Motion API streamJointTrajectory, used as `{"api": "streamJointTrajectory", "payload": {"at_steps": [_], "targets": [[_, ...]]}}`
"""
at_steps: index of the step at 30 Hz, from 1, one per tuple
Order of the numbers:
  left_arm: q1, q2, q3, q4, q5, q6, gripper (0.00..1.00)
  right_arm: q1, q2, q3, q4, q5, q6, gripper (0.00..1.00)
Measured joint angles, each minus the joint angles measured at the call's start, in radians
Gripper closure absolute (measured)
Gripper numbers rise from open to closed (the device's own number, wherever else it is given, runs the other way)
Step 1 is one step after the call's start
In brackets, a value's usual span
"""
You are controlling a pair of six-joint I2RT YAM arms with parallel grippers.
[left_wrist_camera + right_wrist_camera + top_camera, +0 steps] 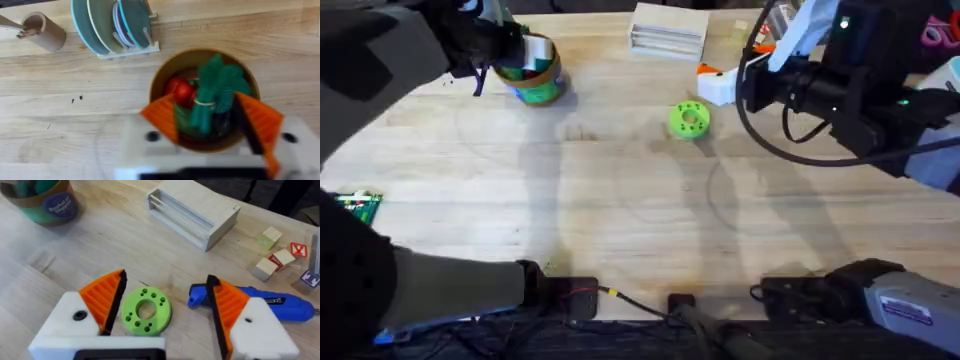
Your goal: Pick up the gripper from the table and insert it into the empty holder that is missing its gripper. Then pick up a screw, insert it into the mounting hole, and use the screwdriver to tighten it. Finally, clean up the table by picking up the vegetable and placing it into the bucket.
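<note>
Orange ribbed pads (162,117) of the left gripper (210,122) are standing apart, hanging directly over the bucket (165,75), whose yellow-orange rim is sitting between and just beyond the fingers. The dark-green vegetable (212,92) is lying upright-ish inside the bucket, right between the two pads, with red toy produce (181,91) just beside it toward the pad on the other side. Cannot tell whether the pads are touching the vegetable; a gap is showing on both sides, so the claw is reading as spread and not clamped. Beyond the bucket, a dish rack with teal plates (112,27) and a small wooden cup (47,31) are sitting well apart from the claw. In the overhead view the left gripper (505,40) is sitting over the bucket (535,80) at the far left.

Right gripper (162,305) is also spread wide, holding nothing. A bright-green disc (146,311) is lying on the wooden table (100,245) between its fingers, near one orange pad (102,297). The blue screwdriver (280,302) is lying on the table partly behind the other pad (227,302), its body running outward past that finger. A white slotted box (192,212) and small wooden blocks (277,257) are sitting farther beyond.
</note>
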Motion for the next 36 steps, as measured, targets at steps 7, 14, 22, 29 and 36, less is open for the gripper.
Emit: {"api": "streamJointTrajectory", "payload": {"at_steps": [7, 14, 22, 29, 36], "targets": [[0.0, -0.072, 0.0, -0.01, 0.003, -0.004, 0.008, 0.0, 0.0, 0.0, 0.0, 0.0, 0.046, 0.009], [0.0, -0.318, 0.0, -0.072, 0.058, -0.007, 0.117, 0.0, -0.026, 0.0, -0.066, -0.003, 0.161, 0.009], [0.0, -0.626, 0.005, -0.301, 0.254, -0.007, 0.986, 0.0, -0.135, 0.095, -0.391, -0.011, 0.194, 0.009], [0.0, -0.773, 0.005, -0.442, 0.318, -0.007, 0.124, 0.0, -0.19, 0.159, -0.47, -0.011, 0.195, 0.007], [0.0, -0.849, 0.006, -0.519, 0.334, -0.008, 0.008, 0.0, -0.216, 0.159, -0.471, -0.011, 0.198, 0.007]]}}
